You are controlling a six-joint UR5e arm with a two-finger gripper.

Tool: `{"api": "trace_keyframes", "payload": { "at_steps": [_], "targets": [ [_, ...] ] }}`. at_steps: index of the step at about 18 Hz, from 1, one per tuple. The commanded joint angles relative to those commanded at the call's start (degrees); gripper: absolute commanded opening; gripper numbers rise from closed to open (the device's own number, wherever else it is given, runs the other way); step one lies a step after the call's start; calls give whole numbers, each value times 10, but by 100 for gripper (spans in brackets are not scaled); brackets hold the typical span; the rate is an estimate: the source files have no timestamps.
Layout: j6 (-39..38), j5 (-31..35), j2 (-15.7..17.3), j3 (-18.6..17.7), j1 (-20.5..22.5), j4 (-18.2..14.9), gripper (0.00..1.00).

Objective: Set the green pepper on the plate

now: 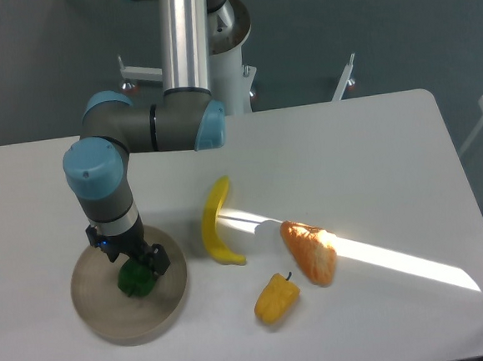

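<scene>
The green pepper (135,280) is small, dark green and glossy, and lies on the round beige plate (110,320) at the table's front left. My gripper (136,266) stands directly over the pepper, its black fingers open above the pepper's top. The fingers no longer squeeze the pepper and have parted. The pepper looks to rest on the plate's surface, a little right of the plate's middle.
A yellow banana (216,223) lies right of the plate. A yellow pepper (277,299) and an orange lumpy item (311,252) lie further right. A bright strip of sunlight crosses the white table (365,154). The arm's base stands at the back.
</scene>
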Motion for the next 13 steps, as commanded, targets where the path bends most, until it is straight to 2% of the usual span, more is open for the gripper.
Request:
{"api": "trace_keyframes", "payload": {
  "at_steps": [4, 13],
  "targets": [
    [52, 2, 13, 2, 46, -5, 100],
    [237, 2, 36, 20, 147, -14, 100]
  ]
}}
